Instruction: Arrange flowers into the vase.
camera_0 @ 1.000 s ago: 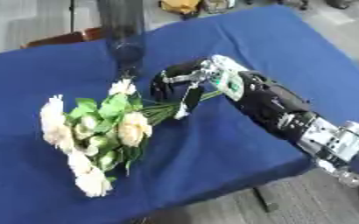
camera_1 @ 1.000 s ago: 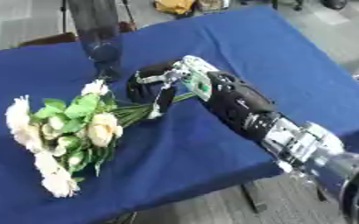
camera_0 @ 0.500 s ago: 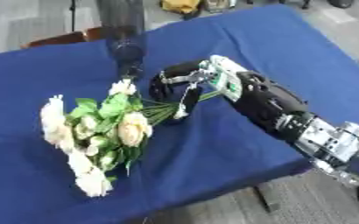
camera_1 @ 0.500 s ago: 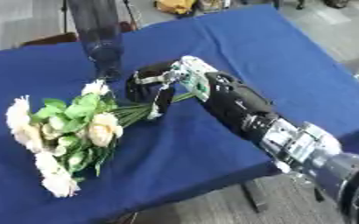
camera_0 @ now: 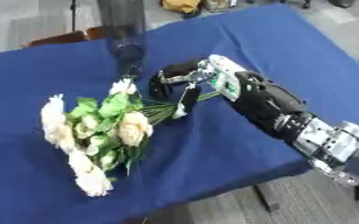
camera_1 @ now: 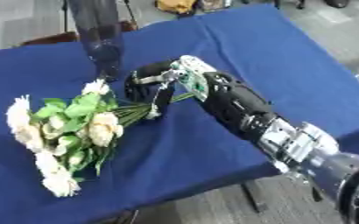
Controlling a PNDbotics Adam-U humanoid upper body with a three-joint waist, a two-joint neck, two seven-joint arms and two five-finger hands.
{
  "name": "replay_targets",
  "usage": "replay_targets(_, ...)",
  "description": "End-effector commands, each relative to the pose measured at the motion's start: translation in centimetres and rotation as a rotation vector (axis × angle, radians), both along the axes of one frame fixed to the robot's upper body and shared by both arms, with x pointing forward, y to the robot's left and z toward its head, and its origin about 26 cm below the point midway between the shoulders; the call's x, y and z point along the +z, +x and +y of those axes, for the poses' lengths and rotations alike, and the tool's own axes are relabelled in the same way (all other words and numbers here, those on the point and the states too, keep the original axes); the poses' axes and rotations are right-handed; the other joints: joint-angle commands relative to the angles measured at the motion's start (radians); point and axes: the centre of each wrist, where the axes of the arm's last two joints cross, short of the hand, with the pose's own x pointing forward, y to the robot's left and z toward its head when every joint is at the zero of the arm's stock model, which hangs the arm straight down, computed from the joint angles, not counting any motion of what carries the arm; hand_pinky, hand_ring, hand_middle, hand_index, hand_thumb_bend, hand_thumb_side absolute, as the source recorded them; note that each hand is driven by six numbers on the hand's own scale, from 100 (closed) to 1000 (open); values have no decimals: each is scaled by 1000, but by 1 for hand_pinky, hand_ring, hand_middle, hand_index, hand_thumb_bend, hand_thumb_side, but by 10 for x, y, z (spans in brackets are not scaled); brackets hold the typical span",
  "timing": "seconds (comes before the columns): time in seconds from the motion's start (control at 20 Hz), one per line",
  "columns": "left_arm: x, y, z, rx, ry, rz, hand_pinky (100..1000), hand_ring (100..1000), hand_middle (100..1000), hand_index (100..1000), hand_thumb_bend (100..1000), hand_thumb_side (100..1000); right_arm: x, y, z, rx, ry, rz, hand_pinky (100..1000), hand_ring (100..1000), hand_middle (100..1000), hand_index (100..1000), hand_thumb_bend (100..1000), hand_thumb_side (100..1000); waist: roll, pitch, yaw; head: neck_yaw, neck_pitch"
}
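right hand (camera_0: 179,83) reaches in from the lower right, fingers curled down around the green stems of the bouquet (camera_0: 98,131) where they bunch together; it looks closed on the stems, with the thumb side hard to make out. left hand not in either view.

bouquet lies flat on the blue tablecloth (camera_0: 290,48), cream heads and leaves fanned toward the robot's left and near edge, stem ends pointing toward the hand. one bloom sits just beside the base of the vase (camera_0: 124,33). the vase is tall, dark and clear, upright at the far side of the table, just beyond the hand and holding no flowers.

handling judgement: bunch is probably light but top-heavy, since all the bulk is at the flower end. stems look thin and springy, so the heads will likely droop or swing once lifted. petals and leaves are soft and crush easily; do not take hold there. best hold is on the gathered stems, close below the foliage, which leaves the stem ends free to enter the vase mouth. the vase is narrow and tall, so a sideways knock from the swinging heads could tip it.
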Motion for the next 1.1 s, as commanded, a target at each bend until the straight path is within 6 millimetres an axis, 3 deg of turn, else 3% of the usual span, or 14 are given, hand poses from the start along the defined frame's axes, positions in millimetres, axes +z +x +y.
replay_targets(0.05,9,0,3,1,6,-30,531,551,610,819,307,962,6,2,0,352,-307,116,524,605,770,649,432,419,16,8,2,0,5)
replay_targets(0.6,8,0,3,2,5,-30,531,552,610,824,304,964,3,2,4,355,-336,117,515,596,765,634,374,430,19,10,2,-1,5)
replay_targets(1.1,8,0,3,2,5,-29,531,552,610,824,304,964,0,2,5,352,-342,127,515,596,765,634,374,430,20,11,2,-1,5)
